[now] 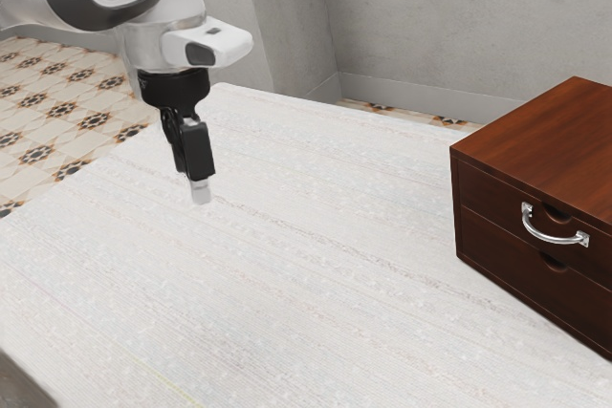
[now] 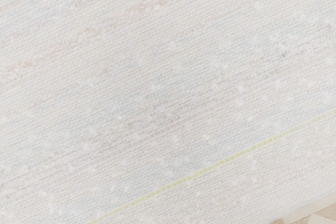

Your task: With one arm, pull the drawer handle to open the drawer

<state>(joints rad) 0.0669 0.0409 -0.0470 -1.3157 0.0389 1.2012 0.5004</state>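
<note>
A dark brown wooden cabinet (image 1: 550, 155) with two drawers stands on the pale table at the exterior view's right. Its upper drawer front carries a curved silver handle (image 1: 553, 227), and both drawer fronts sit flush with the cabinet. My black gripper (image 1: 198, 188) hangs pointing down above the table at the exterior view's left, far from the handle. It is open with nothing between its fingers. In the wrist view, the pale tabletop (image 2: 157, 93) lies under my hand.
The wide table (image 1: 316, 274) stretches bare between the gripper and the cabinet. A patterned tile floor (image 1: 57, 102) lies beyond the table's left edge, and grey walls (image 1: 459, 16) stand behind. A thin yellowish line (image 2: 210, 169) crosses the tabletop under my hand.
</note>
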